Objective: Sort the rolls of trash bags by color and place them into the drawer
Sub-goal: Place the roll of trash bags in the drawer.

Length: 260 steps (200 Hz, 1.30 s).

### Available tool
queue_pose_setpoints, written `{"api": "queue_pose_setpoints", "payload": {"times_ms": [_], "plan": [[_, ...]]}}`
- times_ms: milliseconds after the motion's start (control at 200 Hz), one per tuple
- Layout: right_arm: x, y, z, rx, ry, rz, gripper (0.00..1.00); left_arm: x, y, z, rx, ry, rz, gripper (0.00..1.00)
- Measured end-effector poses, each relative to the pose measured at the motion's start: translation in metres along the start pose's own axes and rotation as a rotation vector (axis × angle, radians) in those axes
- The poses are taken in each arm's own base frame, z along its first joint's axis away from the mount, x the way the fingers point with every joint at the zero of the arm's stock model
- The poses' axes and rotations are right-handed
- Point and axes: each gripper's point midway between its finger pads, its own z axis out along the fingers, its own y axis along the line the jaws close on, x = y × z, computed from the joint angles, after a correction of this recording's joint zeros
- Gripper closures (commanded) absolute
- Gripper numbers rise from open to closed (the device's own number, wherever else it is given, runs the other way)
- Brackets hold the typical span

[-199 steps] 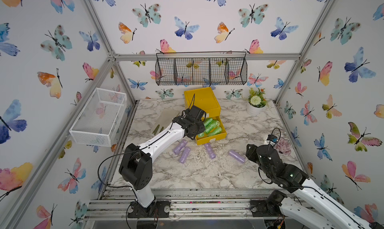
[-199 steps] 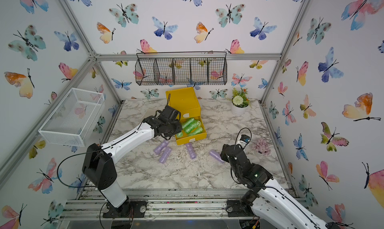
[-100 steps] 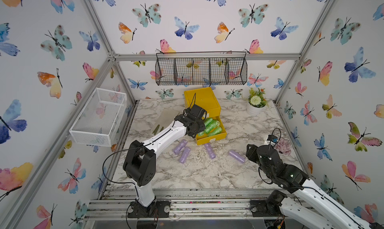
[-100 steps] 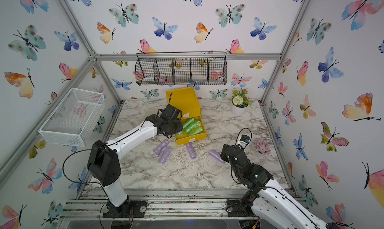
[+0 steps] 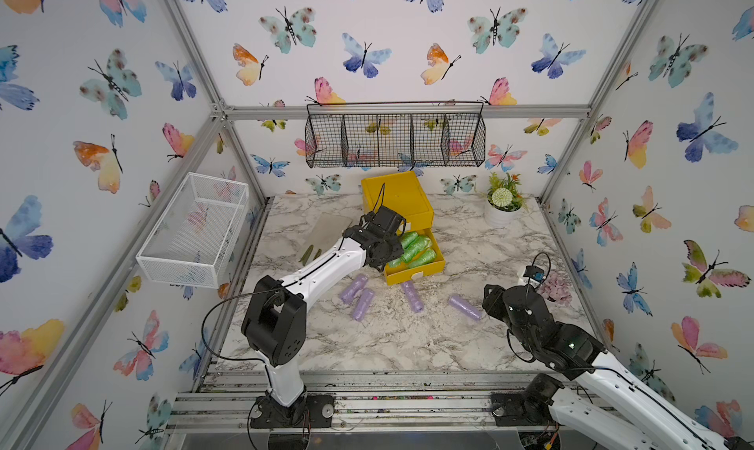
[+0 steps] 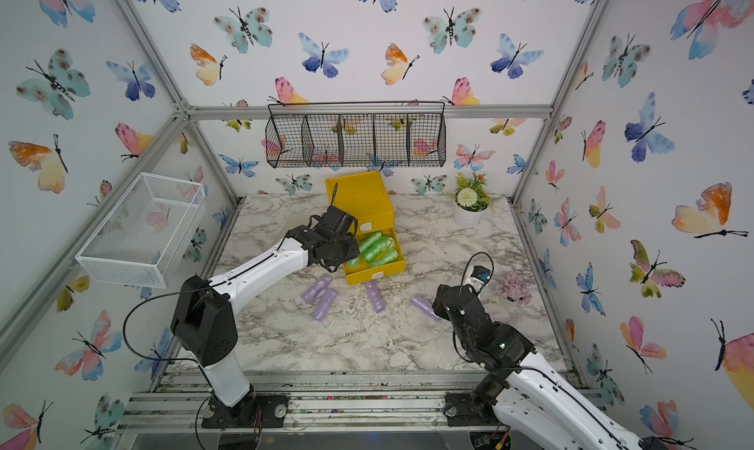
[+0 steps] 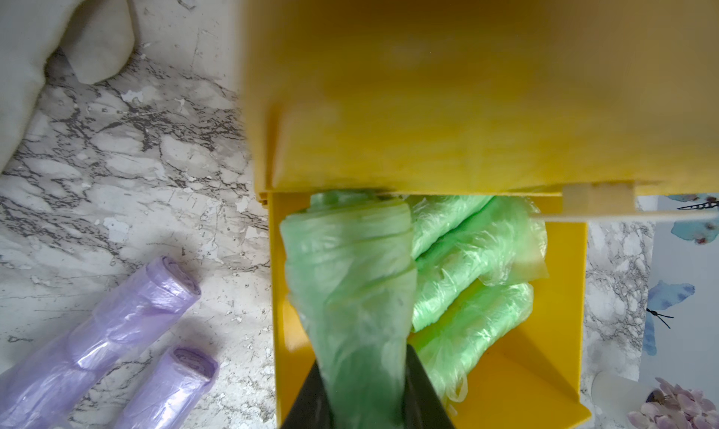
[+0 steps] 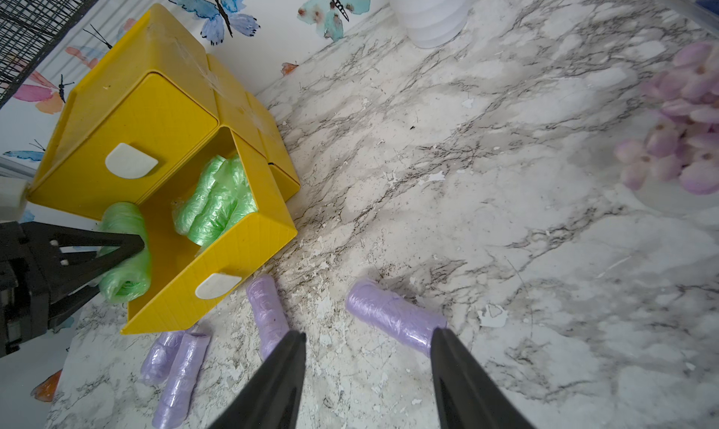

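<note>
I'm looking at a chipped marble tabletop point(image 5: 408, 342) inside butterfly-papered walls point(image 5: 408, 27). My left hand point(image 7: 365, 372) is pinching a crinkly green roll point(image 7: 350, 283) over the open yellow drawer point(image 8: 249, 236), beside other green ones. Four purple rolls point(image 5: 412, 296) are lying in front of it. My right hand point(image 8: 367, 337) is hovering nearby, open and empty.

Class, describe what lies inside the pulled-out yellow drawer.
Three green rolls lie inside the drawer; the left gripper, jaws shut, holds a fourth roll over it. Anything beneath the rolls is covered.
</note>
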Motion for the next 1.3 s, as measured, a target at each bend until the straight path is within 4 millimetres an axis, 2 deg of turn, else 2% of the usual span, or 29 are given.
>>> {"api": "queue_pose_setpoints", "payload": {"times_ms": [340, 706, 871, 1171, 1301], "plan": [[0.0029, -0.0004, 0.0034, 0.011, 0.009, -0.008, 0.43, 0.0037, 0.0059, -0.0013, 0.000, -0.002, 0.000, 0.75], [0.0032, 0.0017, 0.0051, 0.007, 0.011, -0.007, 0.43, 0.0042, 0.0047, -0.0011, 0.003, -0.002, 0.002, 0.66], [0.0030, 0.0020, 0.0052, 0.006, 0.010, -0.005, 0.43, 0.0044, 0.0048, -0.0001, 0.005, -0.005, 0.002, 0.65], [0.0033, 0.0029, 0.0063, 0.006, 0.010, -0.004, 0.43, 0.0034, 0.0036, 0.0011, 0.013, -0.012, 0.002, 0.66], [0.0032, 0.0030, 0.0063, 0.006, 0.010, -0.003, 0.43, 0.0035, 0.0035, 0.0012, 0.014, -0.011, 0.004, 0.73]]}}
